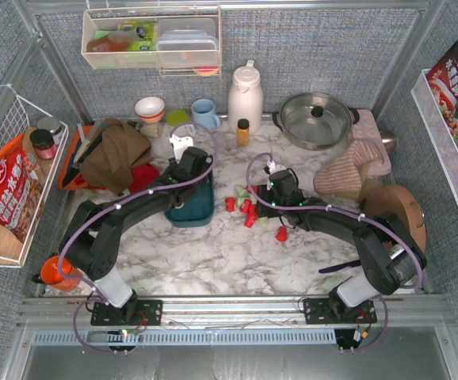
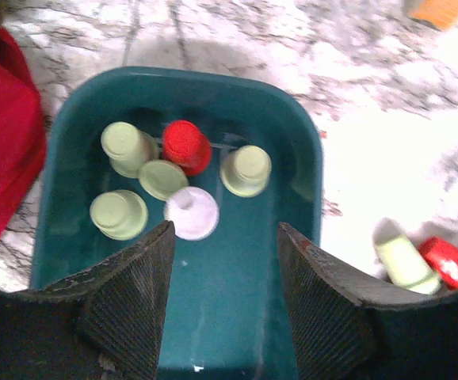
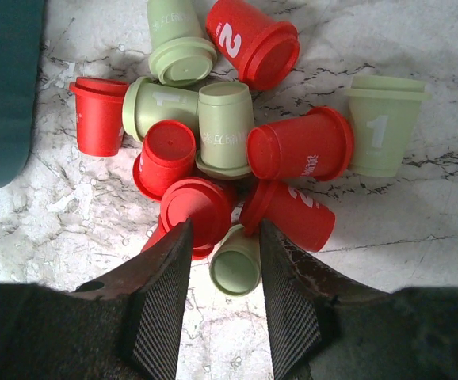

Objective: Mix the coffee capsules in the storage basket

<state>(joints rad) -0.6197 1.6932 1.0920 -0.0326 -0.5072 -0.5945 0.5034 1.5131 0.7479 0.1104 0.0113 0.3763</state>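
Left gripper (image 2: pixel 225 297) hangs open and empty over the dark teal oblong plastic basket (image 2: pixel 302 158), which has a few pods inside. Right gripper (image 3: pixel 225 317) has its jaws loosely around a mint-green tapered plastic capsule (image 3: pixel 235 271) at the edge of the red-and-green capsule pile (image 3: pixel 229 134) on the marble tabletop (image 3: pixel 387 261), not clamped yet. These probably handle as light, stiff, slick cups, so pinch across the sidewall.

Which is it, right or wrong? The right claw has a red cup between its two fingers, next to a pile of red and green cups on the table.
One thing is wrong. The cup between the fingers of the right gripper is pale green, not red, as the right wrist view shows. The rest holds: it lies beside a pile of red and green coffee capsules on the table.
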